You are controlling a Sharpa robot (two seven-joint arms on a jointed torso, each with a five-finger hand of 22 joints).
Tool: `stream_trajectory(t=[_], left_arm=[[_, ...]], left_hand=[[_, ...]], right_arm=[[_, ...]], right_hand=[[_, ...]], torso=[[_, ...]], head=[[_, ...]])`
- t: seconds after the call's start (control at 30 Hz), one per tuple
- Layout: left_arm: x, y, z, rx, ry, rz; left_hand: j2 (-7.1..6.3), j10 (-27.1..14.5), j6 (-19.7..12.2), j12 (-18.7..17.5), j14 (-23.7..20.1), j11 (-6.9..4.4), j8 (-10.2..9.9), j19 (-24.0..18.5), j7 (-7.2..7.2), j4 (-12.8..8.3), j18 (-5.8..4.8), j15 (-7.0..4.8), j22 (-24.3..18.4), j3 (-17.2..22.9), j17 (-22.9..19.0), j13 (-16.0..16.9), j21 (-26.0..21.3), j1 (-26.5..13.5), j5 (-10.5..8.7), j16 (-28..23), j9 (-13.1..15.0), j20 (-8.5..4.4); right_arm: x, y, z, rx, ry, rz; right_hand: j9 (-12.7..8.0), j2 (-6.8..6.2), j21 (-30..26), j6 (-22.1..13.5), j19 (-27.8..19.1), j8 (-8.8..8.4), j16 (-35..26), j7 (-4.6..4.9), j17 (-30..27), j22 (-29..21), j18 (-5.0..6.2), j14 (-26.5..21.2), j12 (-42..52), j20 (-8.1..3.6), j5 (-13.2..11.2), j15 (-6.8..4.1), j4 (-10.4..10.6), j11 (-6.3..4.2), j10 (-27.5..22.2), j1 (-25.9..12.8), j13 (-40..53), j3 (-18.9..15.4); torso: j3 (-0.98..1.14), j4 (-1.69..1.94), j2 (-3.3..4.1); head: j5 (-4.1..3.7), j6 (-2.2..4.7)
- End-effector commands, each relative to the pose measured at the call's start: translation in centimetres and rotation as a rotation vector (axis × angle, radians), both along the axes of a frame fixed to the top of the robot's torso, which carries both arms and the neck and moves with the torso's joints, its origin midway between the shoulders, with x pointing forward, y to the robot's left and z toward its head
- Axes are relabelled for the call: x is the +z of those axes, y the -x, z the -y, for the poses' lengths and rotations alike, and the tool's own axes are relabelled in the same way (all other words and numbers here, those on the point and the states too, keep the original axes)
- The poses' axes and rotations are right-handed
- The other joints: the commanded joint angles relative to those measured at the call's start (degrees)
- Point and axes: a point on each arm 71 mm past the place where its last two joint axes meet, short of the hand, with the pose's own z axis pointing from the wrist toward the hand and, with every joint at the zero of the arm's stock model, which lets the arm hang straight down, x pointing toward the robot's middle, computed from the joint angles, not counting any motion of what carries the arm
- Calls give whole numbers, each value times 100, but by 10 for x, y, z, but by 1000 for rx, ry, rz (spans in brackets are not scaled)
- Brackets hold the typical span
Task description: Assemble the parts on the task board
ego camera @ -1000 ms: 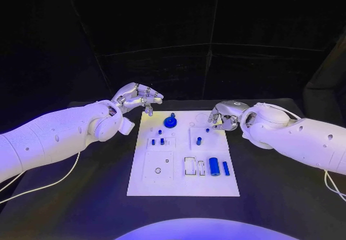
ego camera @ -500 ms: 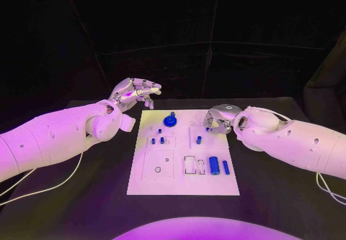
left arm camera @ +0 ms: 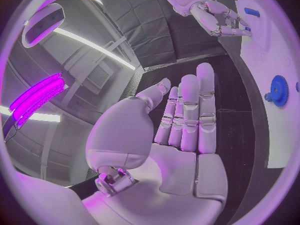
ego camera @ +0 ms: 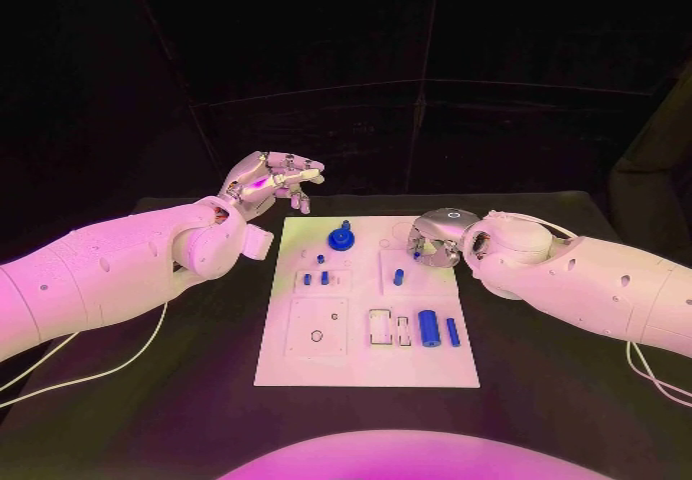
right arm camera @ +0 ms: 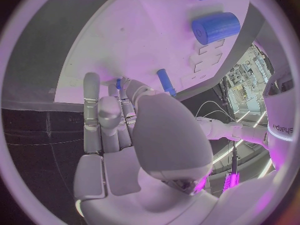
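Because the right hand (ego camera: 433,238) hangs over the far right part of the task board (ego camera: 368,370), the small blue peg (right arm camera: 118,83) just beyond its fingertips is the part nearest any hand. In the right wrist view its fingers curl close round that peg; whether they grip it I cannot tell. The left hand (ego camera: 268,181) is raised off the board's far left corner above the counter (ego camera: 144,420), fingers apart, holding nothing.

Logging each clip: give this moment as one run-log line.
left hand: open, raised beyond task board corner | right hand: touching small blue peg, grip unclear | blue gear: on board
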Motion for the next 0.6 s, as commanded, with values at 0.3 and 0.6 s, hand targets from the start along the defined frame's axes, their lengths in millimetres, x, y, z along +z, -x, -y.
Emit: stream_trajectory(t=[0.3, 0.6], left_arm=[[3, 0, 2, -2, 20, 19], [2, 0, 1, -1, 15, 18]], left_hand=[[41, -7, 40, -11, -34, 24, -19, 26, 3, -22, 33, 21, -31, -23, -29, 4, -60, 36, -6, -43, 9, 13], [48, -9, 44, -14, -35, 23, -21, 31, 2, -32, 33, 19, -39, -19, -36, 4, -67, 52, -5, -44, 9, 12]], right_arm=[[-5, 1, -1, -1, 81, -1], [-3, 1, -4, -6, 74, 52]], right_hand=[[9, -51, 361, 169, 143, -51, 366, -43, 323, 470, -61, 188, -63, -27, -45, -56, -155, -42, 210, -167, 15, 259], [54, 102, 771, 488, 369, 39, 673, -148, 598, 1047, -138, 227, 23, -65, -236, -153, -382, -151, 557, -169, 70, 505]], torso=[[-2, -5, -5], [-1, -7, -6]], head=[[3, -40], [7, -60]])
